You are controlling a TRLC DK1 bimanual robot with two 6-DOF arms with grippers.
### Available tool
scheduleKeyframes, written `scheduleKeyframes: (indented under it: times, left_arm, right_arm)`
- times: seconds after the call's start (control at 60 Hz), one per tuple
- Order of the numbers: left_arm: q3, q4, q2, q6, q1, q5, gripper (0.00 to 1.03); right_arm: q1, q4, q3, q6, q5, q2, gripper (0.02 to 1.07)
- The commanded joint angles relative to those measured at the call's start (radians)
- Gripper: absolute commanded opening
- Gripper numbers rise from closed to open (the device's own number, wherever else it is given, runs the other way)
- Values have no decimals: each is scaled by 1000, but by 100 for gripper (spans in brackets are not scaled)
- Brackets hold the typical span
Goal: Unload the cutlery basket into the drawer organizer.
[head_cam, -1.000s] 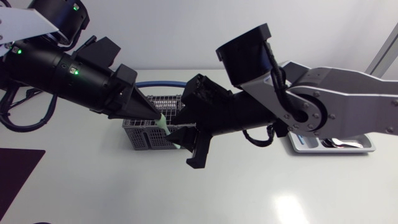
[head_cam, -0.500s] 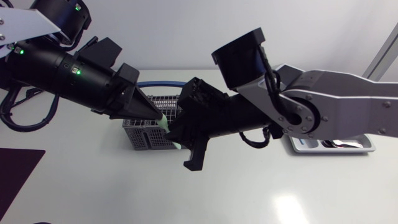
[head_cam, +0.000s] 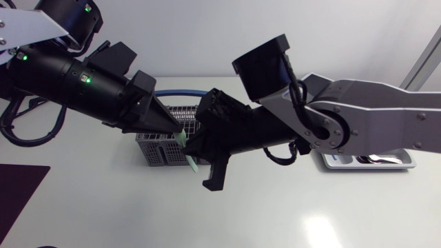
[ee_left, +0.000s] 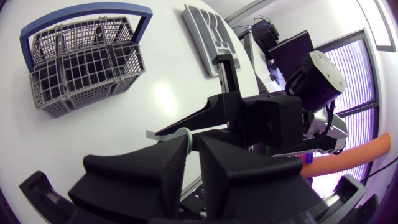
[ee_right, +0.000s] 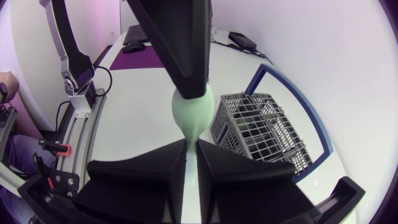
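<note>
Right wrist view: green spoon (ee_right: 191, 118) bowl broad; head view: thin sliver.

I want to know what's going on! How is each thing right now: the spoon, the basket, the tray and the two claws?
green spoon: in the air, held at both ends.
left gripper: shut on the spoon's bowl.
right gripper: shut on the spoon's handle.
cutlery basket: upright on the table, no cutlery seen inside.
drawer organizer: flat on the table, silver cutlery in it.
</note>
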Motion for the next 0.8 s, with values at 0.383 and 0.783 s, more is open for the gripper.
scheduleKeyframes:
  times: [0.383,0.783]
  left_arm:
    - [86,-37,28,-47,146,16,99]
    - [97,-35,22,-45,215,-57,99]
  right_arm:
    - [-36,-16,-48,19,-2,-2,8]
    - [-214,-110,-79,-49,96,-110,8]
